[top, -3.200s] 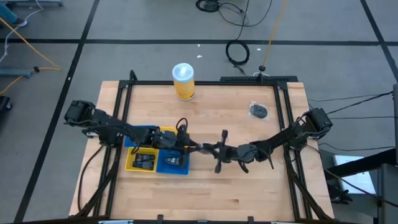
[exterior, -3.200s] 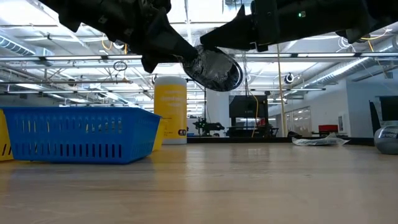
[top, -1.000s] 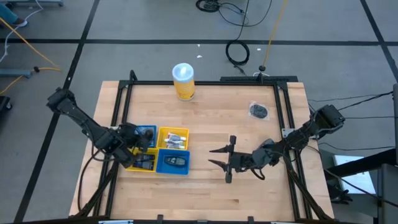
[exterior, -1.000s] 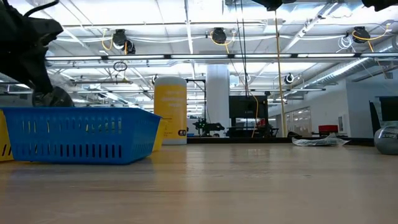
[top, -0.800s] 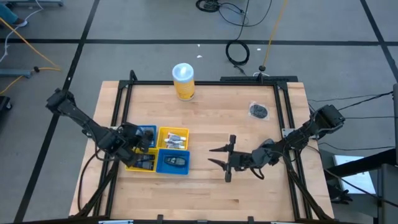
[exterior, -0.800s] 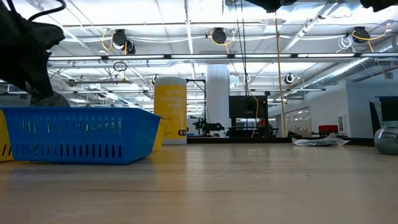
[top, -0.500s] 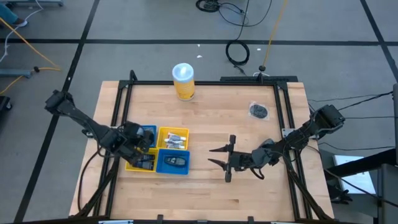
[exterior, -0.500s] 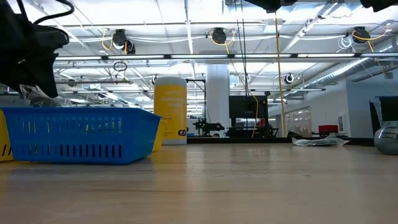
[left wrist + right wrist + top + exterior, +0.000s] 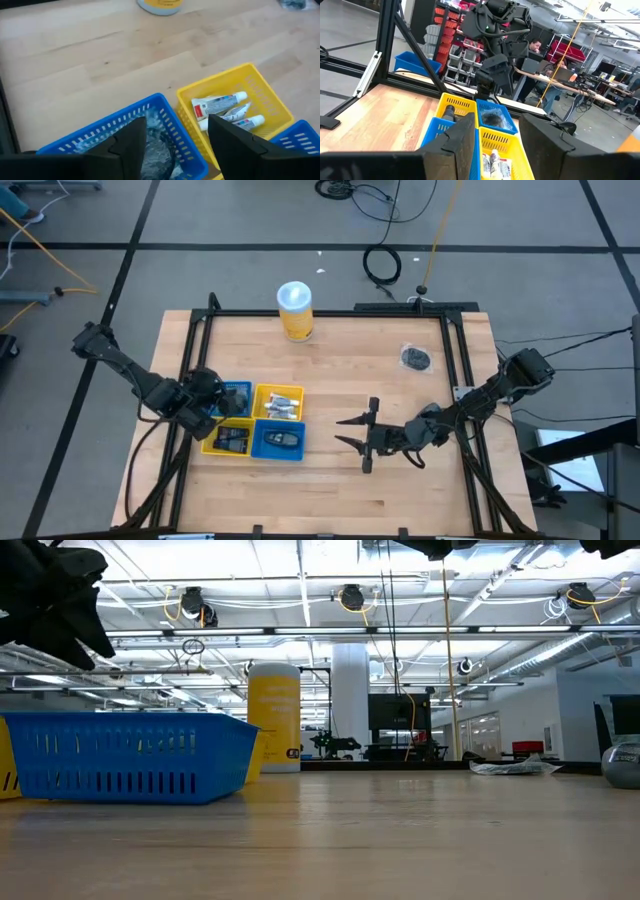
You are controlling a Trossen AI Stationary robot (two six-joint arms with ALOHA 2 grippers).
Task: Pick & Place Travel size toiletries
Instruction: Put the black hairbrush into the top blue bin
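Observation:
My left gripper [image 9: 214, 404] [image 9: 182, 145] hangs open just above the far-left blue tray [image 9: 236, 390], touching nothing. In that tray lies a dark round toiletry in a clear shiny wrapper [image 9: 156, 150], seen between the fingers in the left wrist view. The yellow tray beside it [image 9: 270, 102] holds white tubes [image 9: 222, 107]. Dark items lie in the near yellow tray [image 9: 228, 440] and the near blue tray [image 9: 280, 440]. One more wrapped dark toiletry [image 9: 415, 357] rests on the bare table far right. My right gripper [image 9: 342, 432] [image 9: 497, 145] waits open above the table's middle, pointing at the trays.
A tall yellow canister with a white lid [image 9: 295, 310] stands at the table's far edge. The black frame rails [image 9: 330, 312] run along the table's far, left and right sides. Bare wood [image 9: 340, 370] lies between the trays, the canister and the right arm. People sit beyond the table [image 9: 535, 47].
My left gripper lowered the wrapped dark toiletry into the far-left blue tray, let it go and rose clear, drawing back toward the table's left edge. The toiletry now lies in the tray. My right arm has risen and drawn back a little, its gripper opening.

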